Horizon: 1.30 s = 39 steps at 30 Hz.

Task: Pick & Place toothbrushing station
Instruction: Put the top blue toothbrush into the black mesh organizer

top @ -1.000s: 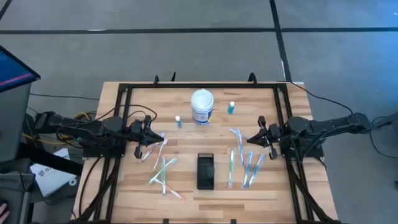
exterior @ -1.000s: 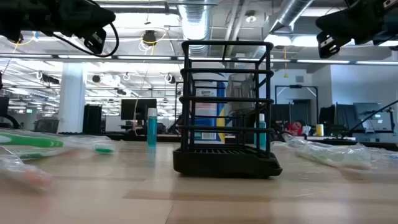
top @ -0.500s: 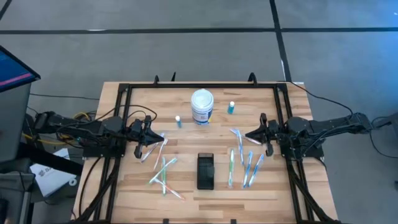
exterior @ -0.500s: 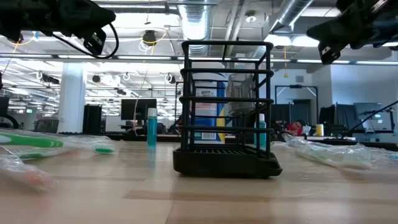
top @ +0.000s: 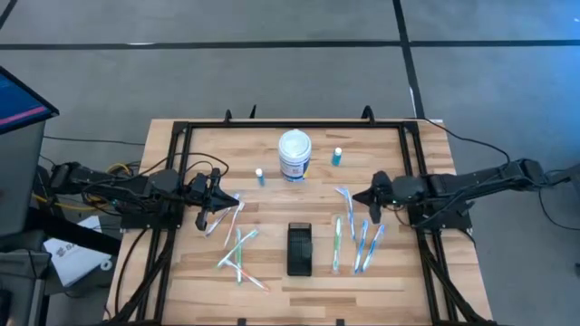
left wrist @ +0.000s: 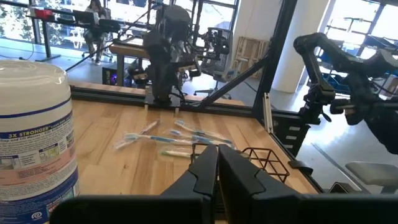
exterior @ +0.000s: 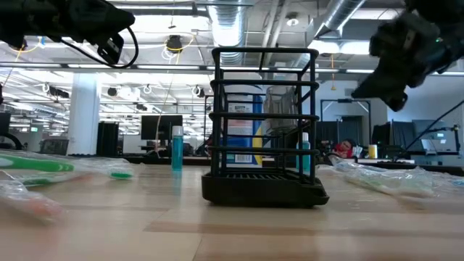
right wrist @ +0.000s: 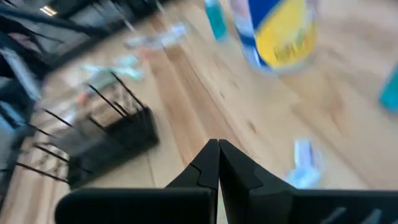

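The toothbrushing station, a small black slotted holder [top: 299, 249], stands upright on its base near the table's front middle; it also shows in the low view [exterior: 264, 130], the left wrist view [left wrist: 267, 160] and the right wrist view [right wrist: 106, 143]. My left gripper [top: 220, 206] hovers shut and empty over the table's left part, above wrapped toothbrushes [top: 236, 249]. My right gripper [top: 369, 201] is shut and empty, above the table to the holder's far right, over more toothbrushes [top: 355, 234]. Its fingers [right wrist: 217, 163] slant down toward the table.
A white round tub with a blue label [top: 294, 154] stands at the far middle, with a small bottle on each side [top: 259, 177] [top: 337, 157]. A black frame [top: 186, 136] runs round the table's edges. Bare wood lies in front of the holder.
My right gripper has gone toward the table's left, over the toothbrushes on the right, has come down and has tipped its fingers toward the table. It has stayed shut. Nothing on the table has moved.
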Each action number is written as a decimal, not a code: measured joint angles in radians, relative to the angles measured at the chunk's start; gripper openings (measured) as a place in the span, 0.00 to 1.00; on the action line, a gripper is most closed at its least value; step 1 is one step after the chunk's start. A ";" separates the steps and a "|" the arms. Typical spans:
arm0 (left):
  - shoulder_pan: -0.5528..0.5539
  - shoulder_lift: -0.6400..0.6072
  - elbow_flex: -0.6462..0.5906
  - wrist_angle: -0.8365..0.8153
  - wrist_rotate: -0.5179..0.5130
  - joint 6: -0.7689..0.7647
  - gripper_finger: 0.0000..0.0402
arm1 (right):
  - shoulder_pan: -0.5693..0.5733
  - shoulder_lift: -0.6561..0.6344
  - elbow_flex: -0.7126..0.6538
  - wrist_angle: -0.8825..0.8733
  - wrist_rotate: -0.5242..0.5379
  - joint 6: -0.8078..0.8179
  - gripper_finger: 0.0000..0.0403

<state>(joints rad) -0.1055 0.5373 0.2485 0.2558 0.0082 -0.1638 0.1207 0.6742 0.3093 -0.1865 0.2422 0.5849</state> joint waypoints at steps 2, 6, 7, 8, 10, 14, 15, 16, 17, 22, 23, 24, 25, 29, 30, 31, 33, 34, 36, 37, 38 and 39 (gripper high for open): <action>0.000 0.000 0.000 0.000 0.000 -0.001 0.02 | -0.001 0.054 0.024 -0.020 -0.016 0.046 0.00; 0.000 0.000 0.000 0.000 0.000 -0.001 0.02 | -0.001 0.169 0.057 -0.035 -0.078 0.117 0.00; 0.000 0.000 0.000 0.000 0.000 -0.002 0.02 | -0.001 0.199 0.066 -0.039 -0.088 0.130 0.00; 0.000 0.000 0.000 0.000 0.000 -0.002 0.02 | -0.001 0.228 0.078 -0.044 -0.095 0.140 0.00; 0.000 0.000 0.000 0.000 0.000 -0.006 0.02 | -0.001 0.282 0.100 -0.073 -0.110 0.150 0.00; 0.000 0.000 0.000 0.000 0.000 -0.029 0.02 | -0.002 0.381 0.160 -0.138 -0.114 0.162 0.00; 0.000 0.000 0.000 0.000 0.000 -0.029 0.02 | -0.005 0.400 0.177 -0.161 -0.114 0.166 0.00; 0.000 0.000 0.000 0.000 0.000 -0.029 0.02 | -0.006 0.418 0.193 -0.182 -0.114 0.168 0.00; 0.000 0.000 0.000 0.000 0.000 -0.029 0.02 | -0.007 0.436 0.209 -0.198 -0.114 0.168 0.00; 0.000 0.000 0.000 0.000 0.000 -0.031 0.02 | -0.016 0.504 0.262 -0.267 -0.114 0.172 0.03; 0.000 0.000 0.000 0.000 0.000 -0.034 0.02 | -0.021 0.516 0.267 -0.276 -0.114 0.176 0.05; 0.000 0.000 0.000 0.000 0.000 -0.036 0.02 | -0.026 0.527 0.270 -0.279 -0.114 0.176 0.07; 0.000 0.000 0.000 0.000 0.000 -0.036 0.02 | -0.032 0.538 0.272 -0.278 -0.114 0.176 0.10; 0.000 0.000 0.000 0.000 0.000 -0.036 0.02 | -0.061 0.578 0.272 -0.283 -0.114 0.176 0.20; 0.000 0.000 0.000 0.000 0.000 -0.036 0.02 | -0.069 0.582 0.272 -0.283 -0.114 0.177 0.22; 0.000 0.000 0.000 -0.001 0.000 -0.036 0.02 | -0.074 0.586 0.272 -0.280 -0.114 0.177 0.24; 0.000 0.000 0.000 0.000 0.000 -0.036 0.02 | -0.084 0.590 0.272 -0.286 -0.114 0.178 0.28; 0.000 0.000 0.000 0.000 0.000 -0.036 0.02 | -0.088 0.589 0.272 -0.286 -0.114 0.179 0.30; 0.000 0.000 0.000 -0.001 0.000 -0.036 0.02 | -0.095 0.589 0.272 -0.287 -0.114 0.184 0.34; 0.000 0.000 0.000 0.000 0.000 -0.036 0.02 | -0.097 0.589 0.272 -0.289 -0.114 0.187 0.35; 0.000 0.000 0.000 -0.001 0.000 -0.036 0.02 | -0.098 0.589 0.272 -0.289 -0.114 0.187 0.37; 0.000 0.000 0.000 -0.001 0.000 -0.036 0.02 | -0.098 0.589 0.272 -0.289 -0.114 0.187 0.38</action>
<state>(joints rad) -0.1055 0.5373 0.2485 0.2552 0.0082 -0.2001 0.0231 1.2633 0.5812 -0.4751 0.1280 0.7719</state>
